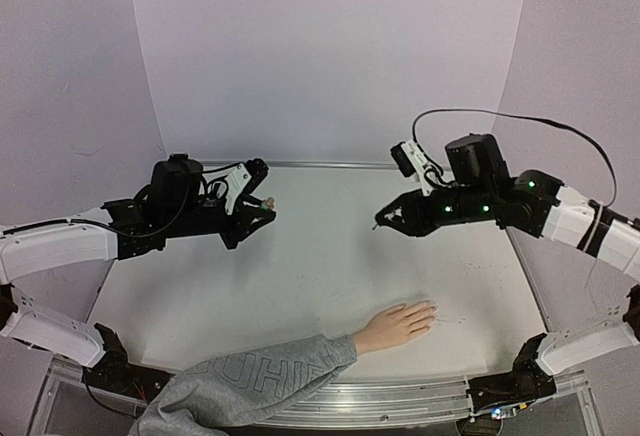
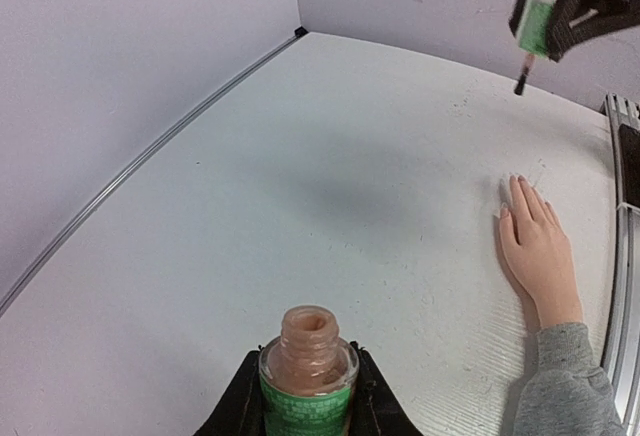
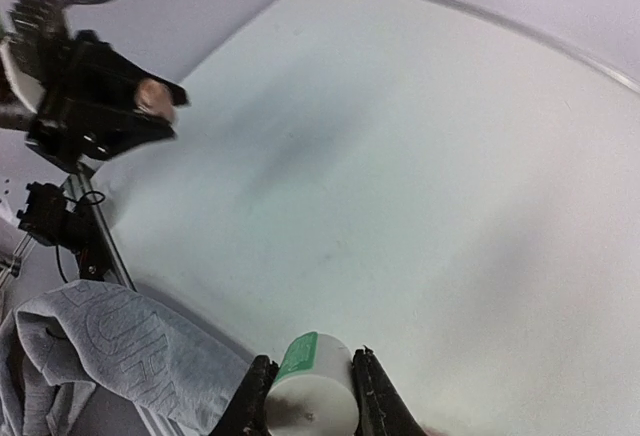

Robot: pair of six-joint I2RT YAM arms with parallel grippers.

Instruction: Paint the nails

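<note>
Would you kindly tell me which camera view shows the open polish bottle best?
The left wrist view: the polish bottle sits close up, its open neck and green label clear. The top external view shows only a tiny speck, and the right wrist view a blurred pinkish spot.

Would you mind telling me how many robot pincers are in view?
2. The left pincer, at left in the top view, is shut on the open polish bottle; the right pincer, at right, is shut on the brush cap.
</note>
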